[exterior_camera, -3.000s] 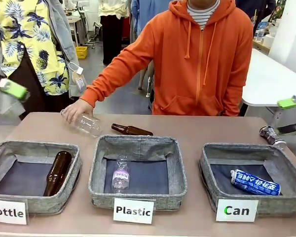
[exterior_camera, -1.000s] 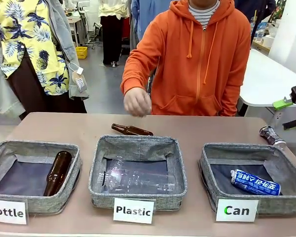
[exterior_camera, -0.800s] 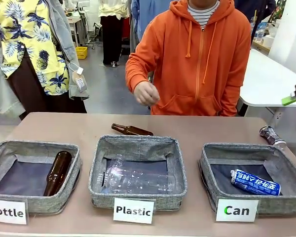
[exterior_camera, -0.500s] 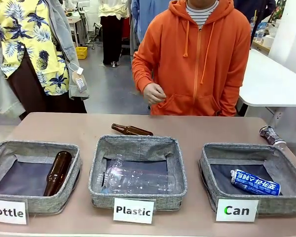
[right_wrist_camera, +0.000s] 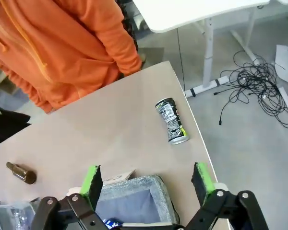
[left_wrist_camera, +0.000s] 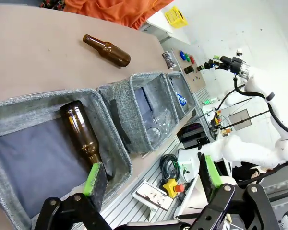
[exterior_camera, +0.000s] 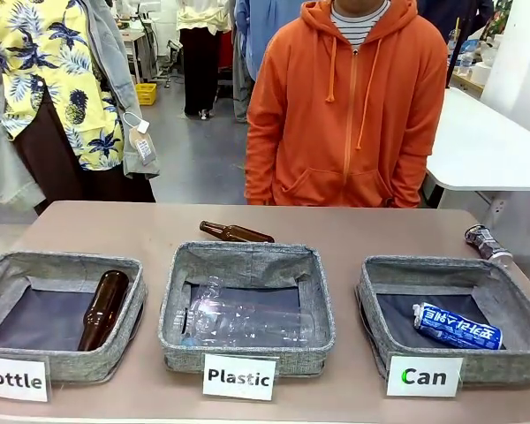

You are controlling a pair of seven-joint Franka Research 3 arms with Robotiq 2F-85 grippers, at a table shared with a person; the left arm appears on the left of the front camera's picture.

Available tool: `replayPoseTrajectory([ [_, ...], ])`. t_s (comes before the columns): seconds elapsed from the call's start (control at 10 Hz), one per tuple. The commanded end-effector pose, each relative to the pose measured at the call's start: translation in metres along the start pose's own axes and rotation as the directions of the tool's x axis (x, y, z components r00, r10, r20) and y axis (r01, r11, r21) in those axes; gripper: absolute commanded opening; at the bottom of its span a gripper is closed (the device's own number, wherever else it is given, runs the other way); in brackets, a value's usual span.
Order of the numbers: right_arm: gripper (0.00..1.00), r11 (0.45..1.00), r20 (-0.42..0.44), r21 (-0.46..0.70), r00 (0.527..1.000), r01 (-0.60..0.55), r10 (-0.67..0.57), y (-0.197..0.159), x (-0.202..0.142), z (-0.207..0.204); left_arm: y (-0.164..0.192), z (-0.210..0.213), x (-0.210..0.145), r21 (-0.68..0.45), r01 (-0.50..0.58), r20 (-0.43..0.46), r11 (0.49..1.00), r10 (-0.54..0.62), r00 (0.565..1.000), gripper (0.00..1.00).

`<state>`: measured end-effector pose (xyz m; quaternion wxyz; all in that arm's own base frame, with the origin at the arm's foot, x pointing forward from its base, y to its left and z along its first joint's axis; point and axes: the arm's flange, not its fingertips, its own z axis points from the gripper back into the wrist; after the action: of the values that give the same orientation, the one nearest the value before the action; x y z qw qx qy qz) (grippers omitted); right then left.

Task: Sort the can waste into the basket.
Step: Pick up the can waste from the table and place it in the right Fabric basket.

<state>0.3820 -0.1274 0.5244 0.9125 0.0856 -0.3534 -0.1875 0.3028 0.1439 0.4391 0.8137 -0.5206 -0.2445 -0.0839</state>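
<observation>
The blue can (exterior_camera: 457, 325) lies inside the grey basket (exterior_camera: 371, 296) labelled "Can" at the right. The black can (exterior_camera: 482, 240) lies on its side on the table just beyond that basket's far right corner. In the right wrist view my right gripper (right_wrist_camera: 147, 178) hangs open high above the basket's corner (right_wrist_camera: 144, 182), with the black can (right_wrist_camera: 172, 120) lying ahead of its fingers. My left gripper (left_wrist_camera: 152, 172) is open and empty over the "Bottle" basket (left_wrist_camera: 110, 129); the black can (left_wrist_camera: 170, 60) and blue can (left_wrist_camera: 182, 99) show far off.
A brown bottle (exterior_camera: 237, 232) lies on the table behind the "Plastic" basket (exterior_camera: 247, 353), which holds a clear bottle (exterior_camera: 247, 322). Another brown bottle (exterior_camera: 103, 308) lies in the "Bottle" basket (exterior_camera: 62, 362). A person in an orange hoodie (exterior_camera: 349, 106) stands at the far edge.
The person dropped a clear bottle into the "Plastic" basket and pulled the hand back down to the side. My right gripper moved aside and left the front view's right edge.
</observation>
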Motion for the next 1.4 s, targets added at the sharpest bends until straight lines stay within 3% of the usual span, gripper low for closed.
replayPoseTrajectory([
  [0.0, 1.00, 0.993, -0.035, -0.068, 0.995, -0.095, 0.092, 0.011, 0.010, -0.016, -0.002, 0.000, 0.001, -0.015, -0.002, 0.011, 1.000, 0.002, 1.000, 1.00],
  [0.3, 1.00, 0.938, -0.092, -0.110, 0.943, -0.330, 0.321, 0.022, 0.044, -0.058, -0.002, 0.000, 0.001, -0.015, -0.002, 0.011, 1.000, 0.002, 1.000, 1.00],
  [0.5, 1.00, 0.884, -0.137, -0.191, 0.904, -0.426, 0.406, 0.025, 0.057, -0.086, -0.002, 0.000, 0.001, -0.015, -0.002, 0.011, 1.000, 0.002, 1.000, 1.00],
  [0.8, 1.00, 0.842, -0.145, -0.286, 0.889, -0.457, 0.433, 0.021, 0.073, -0.132, -0.002, 0.000, 0.001, -0.015, -0.002, 0.011, 1.000, 0.002, 1.000, 1.00],
  [1.3, 1.00, 0.838, -0.202, -0.217, 0.863, -0.500, 0.463, 0.011, 0.063, -0.176, -0.002, 0.000, 0.001, -0.015, -0.002, 0.011, 1.000, 0.002, 1.000, 1.00],
])
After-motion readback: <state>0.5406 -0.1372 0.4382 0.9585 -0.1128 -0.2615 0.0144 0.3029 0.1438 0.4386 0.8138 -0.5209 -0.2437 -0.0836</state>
